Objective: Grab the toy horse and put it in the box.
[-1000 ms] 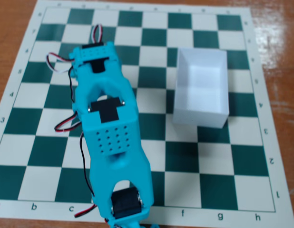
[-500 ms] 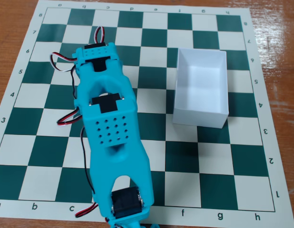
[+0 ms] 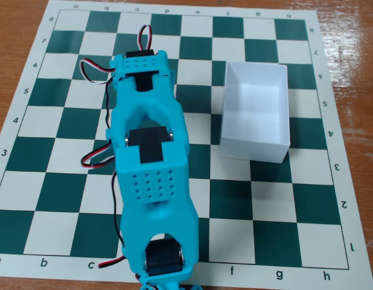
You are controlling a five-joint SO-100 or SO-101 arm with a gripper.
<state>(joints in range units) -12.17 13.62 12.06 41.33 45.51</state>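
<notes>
The white open-topped box (image 3: 256,112) stands on the chessboard at the right of the fixed view, and its inside shows empty. The toy horse does not show; it is hidden or out of view. My cyan arm (image 3: 151,175) stretches from the near edge up the board's left-middle, left of the box and apart from it. Its far end (image 3: 141,66) carries a black servo. The gripper's fingers are hidden beneath that end, so their state cannot be read.
The green and white chessboard mat (image 3: 295,199) lies on a wooden table (image 3: 349,36). Red, white and black servo cables (image 3: 93,63) loop out to the left of the arm.
</notes>
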